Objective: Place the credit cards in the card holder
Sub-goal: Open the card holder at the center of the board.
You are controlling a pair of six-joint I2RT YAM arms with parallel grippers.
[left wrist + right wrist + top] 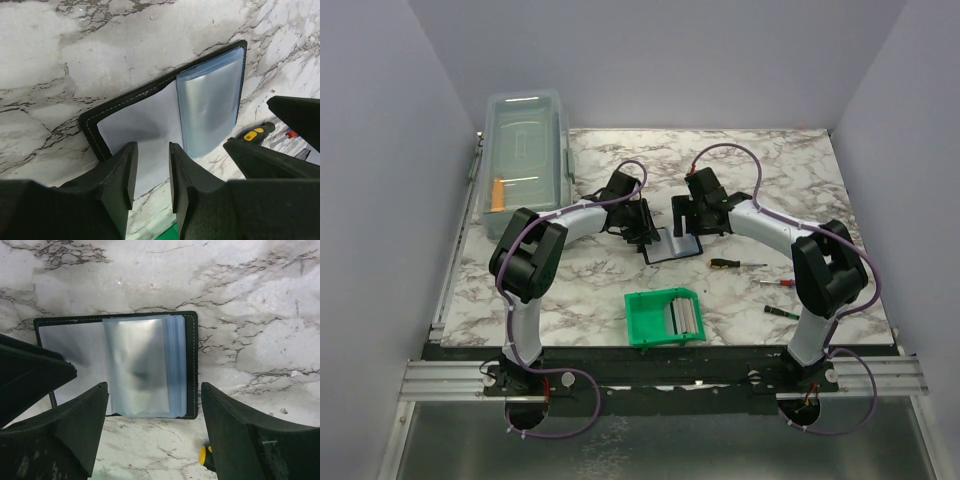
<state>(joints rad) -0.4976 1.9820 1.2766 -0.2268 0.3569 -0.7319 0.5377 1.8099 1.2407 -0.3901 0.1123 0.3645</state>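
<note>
Your card holder [672, 245] open, looks empty | credit cards [686, 316] in green bin [644, 322] | left jaws narrowly apart, right jaws wide, both empty

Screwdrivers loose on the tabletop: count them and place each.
3, all right of the card holder: a yellow-handled screwdriver nearest it, a red-handled screwdriver further right, a dark-handled screwdriver nearest the front. The orange-handled tool in the clear box may be another.

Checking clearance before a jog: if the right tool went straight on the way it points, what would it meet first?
Most likely the open card holder, which lies directly ahead between the right tool's spread fingers. How far off it is, the wrist view cannot settle.
</note>
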